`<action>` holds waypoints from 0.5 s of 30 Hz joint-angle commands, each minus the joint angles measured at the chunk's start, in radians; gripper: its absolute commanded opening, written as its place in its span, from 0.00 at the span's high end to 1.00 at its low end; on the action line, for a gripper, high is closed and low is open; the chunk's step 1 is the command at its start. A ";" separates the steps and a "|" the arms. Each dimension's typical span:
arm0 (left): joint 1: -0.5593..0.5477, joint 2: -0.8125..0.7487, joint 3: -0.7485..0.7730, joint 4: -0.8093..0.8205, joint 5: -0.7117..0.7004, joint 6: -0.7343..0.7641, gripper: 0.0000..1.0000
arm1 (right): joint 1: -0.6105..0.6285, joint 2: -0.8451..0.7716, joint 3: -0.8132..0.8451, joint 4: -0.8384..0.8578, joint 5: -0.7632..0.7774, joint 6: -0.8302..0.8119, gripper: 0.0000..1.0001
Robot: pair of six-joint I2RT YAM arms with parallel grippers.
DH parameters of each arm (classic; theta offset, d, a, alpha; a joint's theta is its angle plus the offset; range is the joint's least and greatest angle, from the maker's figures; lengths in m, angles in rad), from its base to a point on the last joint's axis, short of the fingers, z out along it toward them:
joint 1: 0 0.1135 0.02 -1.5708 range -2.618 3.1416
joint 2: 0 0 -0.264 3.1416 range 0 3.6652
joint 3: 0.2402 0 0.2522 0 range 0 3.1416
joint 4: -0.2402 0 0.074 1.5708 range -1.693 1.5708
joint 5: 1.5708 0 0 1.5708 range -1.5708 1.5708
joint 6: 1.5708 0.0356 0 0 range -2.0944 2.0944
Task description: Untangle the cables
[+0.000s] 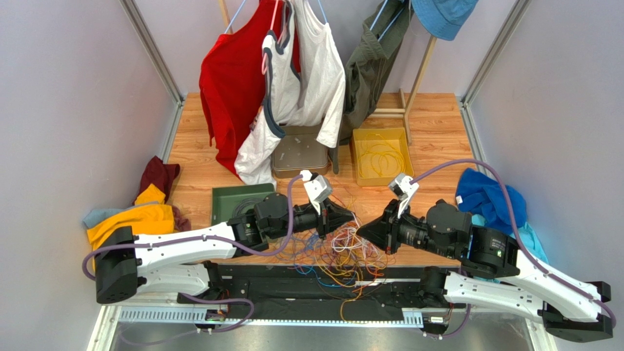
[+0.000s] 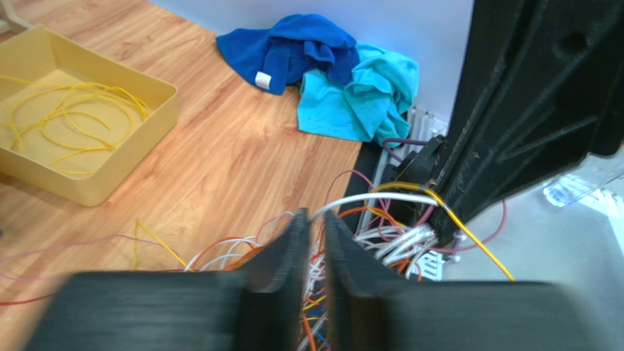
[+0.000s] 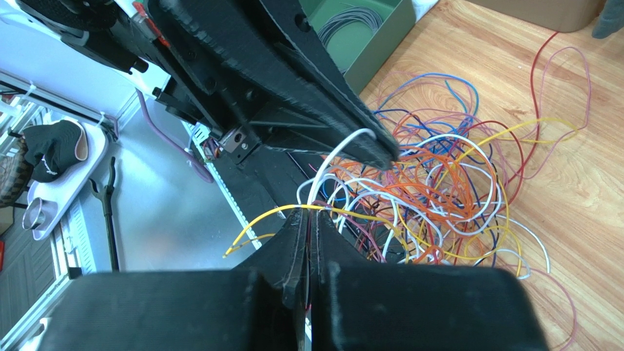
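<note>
The cables (image 1: 340,257) lie in a loose snarl of orange, white, yellow, blue and red wires (image 3: 454,183) at the table's near edge, between the two arms. My left gripper (image 1: 350,219) reaches in from the left, its jaws drawn close on a white cable (image 2: 366,199) that leaves its tips (image 2: 316,219). That white cable arcs over to my right gripper (image 1: 364,232), seen as a black bulk (image 2: 513,110) in the left wrist view. The right gripper (image 3: 310,212) is shut on a yellow cable (image 3: 256,219), which crosses its tips and hangs free to the left.
A yellow bin (image 1: 381,155) holding yellow cables stands behind the snarl, with a green bin (image 1: 234,201) at left and a grey tray (image 1: 299,152) beneath hanging clothes. Blue towels (image 1: 487,199) lie at right, and orange and maroon cloths (image 1: 135,219) at left.
</note>
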 commanded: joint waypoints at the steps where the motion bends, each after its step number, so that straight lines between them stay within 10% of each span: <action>1: 0.006 0.011 0.073 -0.058 -0.076 0.009 1.00 | 0.000 -0.004 0.000 0.054 -0.011 0.012 1.00; 6: 0.050 -0.122 0.103 -0.193 -0.190 0.034 1.00 | 0.001 -0.053 -0.033 0.033 0.021 0.025 0.97; 10: 0.083 -0.202 0.220 -0.360 -0.251 0.084 1.00 | 0.001 -0.081 -0.067 0.008 0.064 0.047 0.50; 15: 0.099 -0.237 0.439 -0.541 -0.307 0.153 1.00 | 0.001 -0.114 -0.098 -0.012 0.124 0.058 0.37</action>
